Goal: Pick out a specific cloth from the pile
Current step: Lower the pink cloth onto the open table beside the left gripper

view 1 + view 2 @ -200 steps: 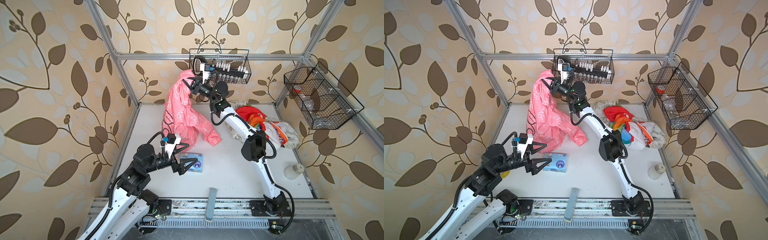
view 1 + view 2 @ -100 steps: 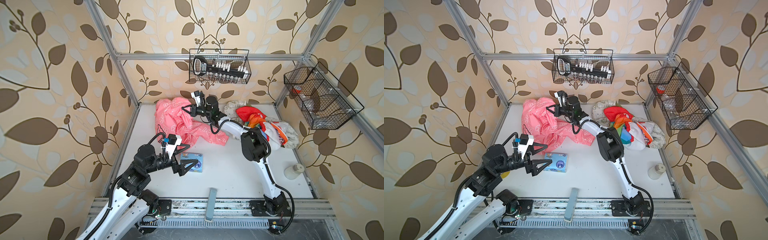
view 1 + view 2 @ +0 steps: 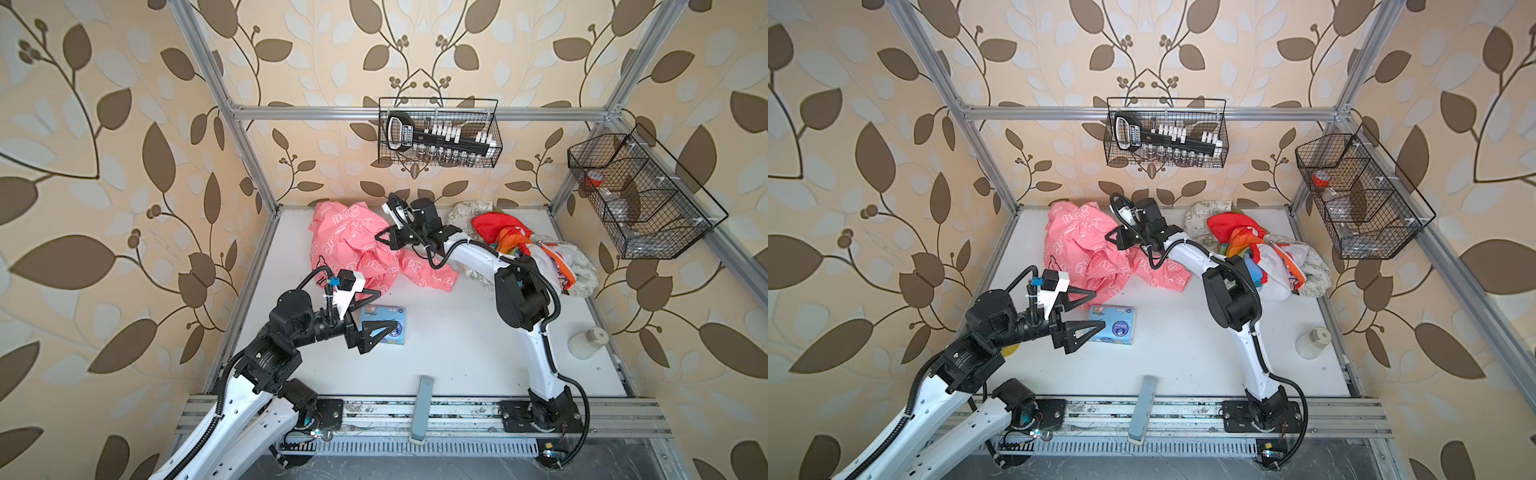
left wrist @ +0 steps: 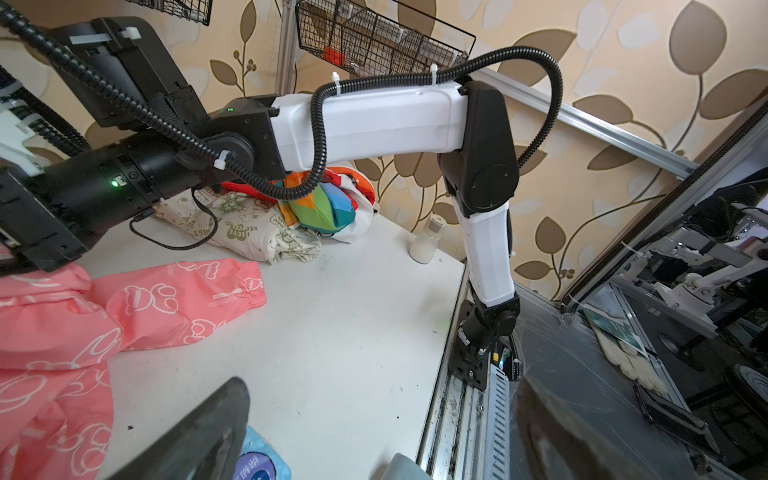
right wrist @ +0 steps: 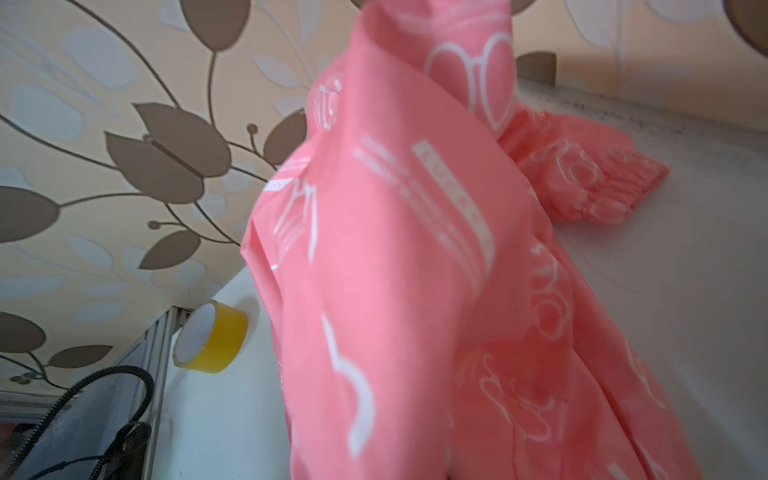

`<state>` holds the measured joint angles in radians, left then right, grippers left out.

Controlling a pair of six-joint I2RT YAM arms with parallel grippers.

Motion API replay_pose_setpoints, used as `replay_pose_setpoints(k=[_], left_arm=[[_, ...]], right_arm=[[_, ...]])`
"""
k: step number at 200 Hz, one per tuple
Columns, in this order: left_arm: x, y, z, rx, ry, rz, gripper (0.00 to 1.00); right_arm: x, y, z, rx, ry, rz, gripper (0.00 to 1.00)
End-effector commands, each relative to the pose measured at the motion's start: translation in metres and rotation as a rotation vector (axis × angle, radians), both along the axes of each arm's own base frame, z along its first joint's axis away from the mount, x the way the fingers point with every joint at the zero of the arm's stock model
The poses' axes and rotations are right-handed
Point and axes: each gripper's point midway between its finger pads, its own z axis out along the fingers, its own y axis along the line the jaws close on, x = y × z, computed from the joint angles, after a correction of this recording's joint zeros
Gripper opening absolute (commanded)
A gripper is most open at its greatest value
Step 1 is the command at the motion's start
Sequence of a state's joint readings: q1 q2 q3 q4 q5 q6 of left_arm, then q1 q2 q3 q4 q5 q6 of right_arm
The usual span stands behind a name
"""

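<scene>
The cloth (image 3: 353, 249) lies on the desk (image 3: 436, 353), separated from the pile (image 3: 536, 253). Right gripper (image 3: 381, 238) fingers pinch it, so release appears outstanding. Left gripper (image 3: 388, 310) fingers are spread.

Coral-pink cloth (image 3: 353, 249) w/ white outline bears lies crumpled at the bench's (image 3: 457, 340) back-left corner, one elastic-cuffed sleeve stretched toward mid-bench (cuff just beside the pile (image 3: 498, 226)). Pile is a heap at the back-right corner: red, rainbow, cream-print and white w/ orange trim.
</scene>
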<state>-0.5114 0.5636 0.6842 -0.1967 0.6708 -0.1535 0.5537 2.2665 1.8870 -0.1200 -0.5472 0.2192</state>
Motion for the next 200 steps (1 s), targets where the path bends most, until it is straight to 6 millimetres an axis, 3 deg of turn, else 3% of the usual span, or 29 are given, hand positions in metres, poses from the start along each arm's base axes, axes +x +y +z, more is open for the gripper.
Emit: replay_pose_setpoints(k=[1,20,34,89,113,155,200], left_arm=[[-0.001,0.001,0.004,0.003,-0.048,0.006,0.99],[0.000,0.000,0.002,0.008,-0.042,0.009,0.99],[0.000,-0.001,0.001,0.013,-0.037,0.008,0.99],[0.005,-0.002,-0.005,0.034,-0.014,0.020,0.99],[0.006,-0.002,-0.006,0.040,-0.007,0.026,0.99],[0.010,-0.001,-0.010,0.055,0.000,0.047,0.99],[0.011,-0.002,-0.012,0.057,-0.010,0.044,0.99]], right_arm=[[-0.009,-0.017,-0.062,-0.200,0.107,-0.030,0.00],[-0.009,-0.023,-0.089,-0.270,0.155,-0.060,0.00],[-0.011,-0.021,-0.105,-0.290,0.195,-0.067,0.11],[-0.030,0.012,-0.152,-0.381,0.214,-0.001,0.35],[-0.028,0.018,-0.168,-0.422,0.200,0.016,0.38],[-0.024,0.032,-0.179,-0.412,0.172,0.071,0.39],[-0.028,0.057,-0.167,-0.347,0.087,0.188,0.38]])
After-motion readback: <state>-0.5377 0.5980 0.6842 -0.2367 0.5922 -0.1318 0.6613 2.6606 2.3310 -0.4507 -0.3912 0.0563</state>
